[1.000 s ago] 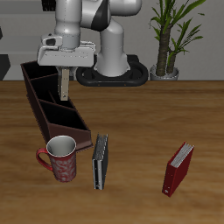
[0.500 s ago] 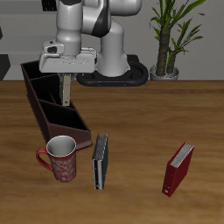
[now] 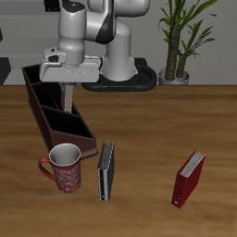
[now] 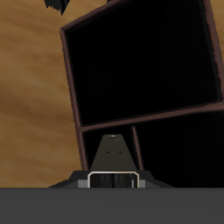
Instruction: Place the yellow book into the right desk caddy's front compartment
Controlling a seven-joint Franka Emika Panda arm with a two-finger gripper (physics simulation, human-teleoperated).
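Note:
My gripper [image 3: 68,81] is shut on the yellow book [image 3: 68,96], which hangs upright from the fingers over the right desk caddy [image 3: 42,109], a long dark maroon box with four cells. The book's lower end is level with the caddy's walls, near its middle. I cannot tell which cell it is over. In the wrist view the book [image 4: 112,157] shows edge-on between the fingers of the gripper [image 4: 112,180]. It points at a partition [image 4: 144,123] of the caddy, with dark cells on both sides of it.
A red patterned mug [image 3: 63,168] stands just past the caddy's front end. A dark grey book [image 3: 106,170] stands beside the mug. A red book [image 3: 188,178] stands farther off. A potted plant [image 3: 179,42] is behind the table.
The gripper has come down a little with the book and shifted slightly along the caddy. Nothing else has moved.

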